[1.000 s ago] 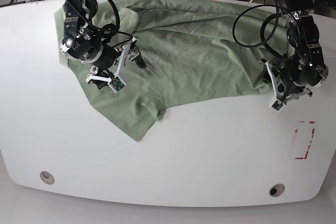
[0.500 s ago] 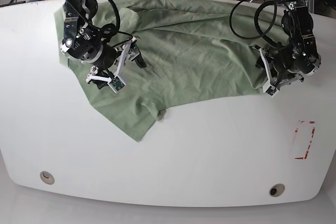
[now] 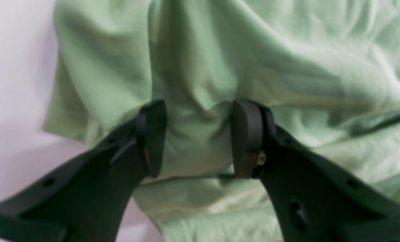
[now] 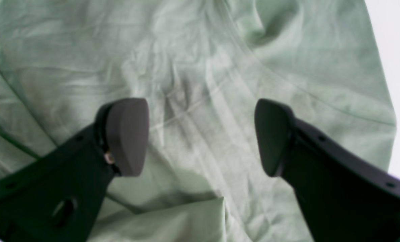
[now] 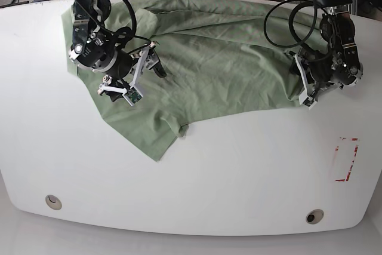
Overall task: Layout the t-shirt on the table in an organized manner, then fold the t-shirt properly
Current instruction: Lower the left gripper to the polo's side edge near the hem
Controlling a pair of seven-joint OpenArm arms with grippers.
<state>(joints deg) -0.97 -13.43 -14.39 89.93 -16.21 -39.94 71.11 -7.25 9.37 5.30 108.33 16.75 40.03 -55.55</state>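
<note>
Near the frame's lower edge, the white table (image 5: 197,183) lies bare, smooth and glossy. Above it the sage-green t-shirt (image 5: 209,64) sprawls rumpled across the upper middle, soft knit creased, one corner hanging toward lower left: laying out is unfinished and no fold is made. The left gripper (image 3: 198,139) hovers above the fabric, its jaws part open and empty. The right gripper (image 4: 200,134) hovers with jaws spread wide.
</note>
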